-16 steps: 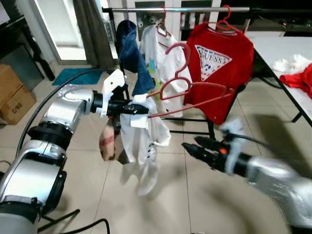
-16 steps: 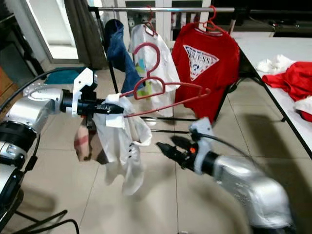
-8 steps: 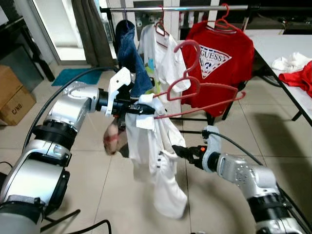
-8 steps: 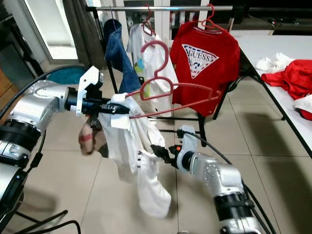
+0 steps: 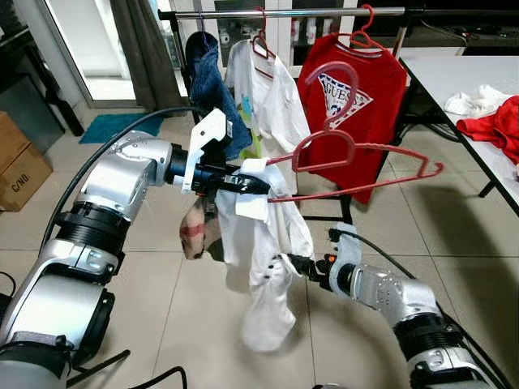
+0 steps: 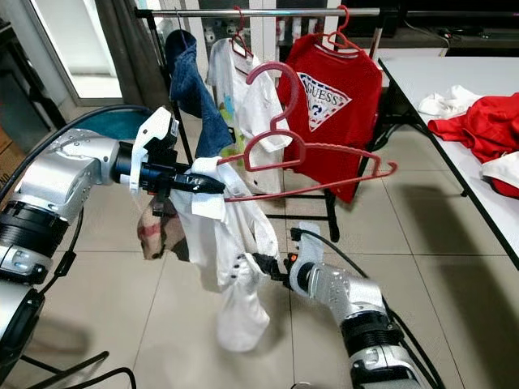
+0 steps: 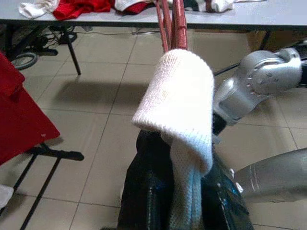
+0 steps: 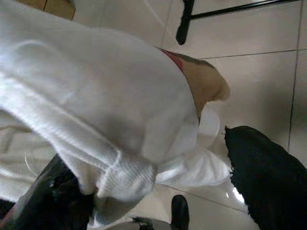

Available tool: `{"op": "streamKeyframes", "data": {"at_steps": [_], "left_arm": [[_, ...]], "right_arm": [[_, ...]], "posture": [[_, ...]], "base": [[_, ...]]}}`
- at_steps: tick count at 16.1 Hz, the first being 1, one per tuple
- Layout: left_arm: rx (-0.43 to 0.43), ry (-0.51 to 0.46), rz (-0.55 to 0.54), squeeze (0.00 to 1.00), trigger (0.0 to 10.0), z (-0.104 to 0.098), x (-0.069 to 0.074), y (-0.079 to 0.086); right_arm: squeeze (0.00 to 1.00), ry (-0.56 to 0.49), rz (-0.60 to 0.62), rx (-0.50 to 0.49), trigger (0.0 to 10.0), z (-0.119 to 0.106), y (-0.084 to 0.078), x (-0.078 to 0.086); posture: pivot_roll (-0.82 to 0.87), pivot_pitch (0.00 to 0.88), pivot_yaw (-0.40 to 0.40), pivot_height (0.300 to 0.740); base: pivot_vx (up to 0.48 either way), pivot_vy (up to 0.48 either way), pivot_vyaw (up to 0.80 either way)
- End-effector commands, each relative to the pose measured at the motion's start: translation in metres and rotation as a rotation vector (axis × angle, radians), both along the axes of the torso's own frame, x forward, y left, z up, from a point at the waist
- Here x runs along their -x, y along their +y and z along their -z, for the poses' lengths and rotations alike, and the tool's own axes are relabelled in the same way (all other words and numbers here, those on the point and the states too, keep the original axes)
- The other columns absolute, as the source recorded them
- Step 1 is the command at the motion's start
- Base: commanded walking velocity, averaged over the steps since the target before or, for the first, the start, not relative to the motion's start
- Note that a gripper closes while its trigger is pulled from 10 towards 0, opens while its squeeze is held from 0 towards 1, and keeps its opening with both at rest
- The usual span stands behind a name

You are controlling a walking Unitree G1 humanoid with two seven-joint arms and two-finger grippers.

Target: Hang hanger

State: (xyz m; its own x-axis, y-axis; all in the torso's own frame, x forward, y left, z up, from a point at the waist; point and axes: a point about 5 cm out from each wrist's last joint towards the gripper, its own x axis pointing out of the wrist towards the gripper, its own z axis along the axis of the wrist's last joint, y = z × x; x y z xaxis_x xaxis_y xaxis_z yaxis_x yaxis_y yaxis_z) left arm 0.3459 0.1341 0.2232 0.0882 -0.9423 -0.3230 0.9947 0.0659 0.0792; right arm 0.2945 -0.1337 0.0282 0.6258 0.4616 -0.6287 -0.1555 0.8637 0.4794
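Observation:
A red hanger (image 5: pixel 357 154) sticks out sideways from my left gripper (image 5: pixel 253 185), which is shut on one end of it through a white garment (image 5: pixel 263 243). The garment drapes over that end and hangs down toward the floor. In the left wrist view the white cloth (image 7: pixel 180 105) covers the black fingers and the hanger's red rods (image 7: pixel 172 24) run on past it. My right gripper (image 5: pixel 293 264) is low, at the garment's lower folds. Its fingers (image 8: pixel 264 167) stand apart in the right wrist view, with white cloth (image 8: pixel 96 115) lying over one of them.
A clothes rail (image 5: pixel 284 14) stands behind, holding jeans (image 5: pixel 209 81), a white shirt (image 5: pixel 272 97) and a red T-shirt (image 5: pixel 353 89) on hangers. A white table (image 5: pixel 478 81) with loose clothes is at the right. A cardboard box (image 5: pixel 16 166) sits at the left. The floor is tiled.
My right arm has swung in from the right and brought its gripper against the hanging garment. The left arm has lifted the hanger slightly, and the garment's lower part has swung.

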Motion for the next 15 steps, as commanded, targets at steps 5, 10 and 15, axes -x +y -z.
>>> {"op": "streamKeyframes", "data": {"at_steps": [5,10,15], "left_arm": [[0.005,-0.028,-0.002,0.0,0.0,-0.0084,0.0033,0.007],[0.005,-0.028,-0.002,0.0,0.0,-0.0084,0.0033,0.007],[0.005,-0.028,-0.002,0.0,0.0,-0.0084,0.0033,0.007]], "right_arm": [[0.0,-0.029,0.036,0.003,0.0,-0.0023,-0.0048,-0.0063],[0.0,-0.029,0.036,0.003,0.0,-0.0023,-0.0048,-0.0063],[0.0,-0.029,0.036,0.003,0.0,-0.0023,-0.0048,-0.0063]], "posture": [[-0.16,0.039,0.063,0.74],[-0.16,0.039,0.063,0.74],[-0.16,0.039,0.063,0.74]], "base": [[0.0,0.0,0.0],[0.0,0.0,0.0],[0.0,0.0,0.0]]}}
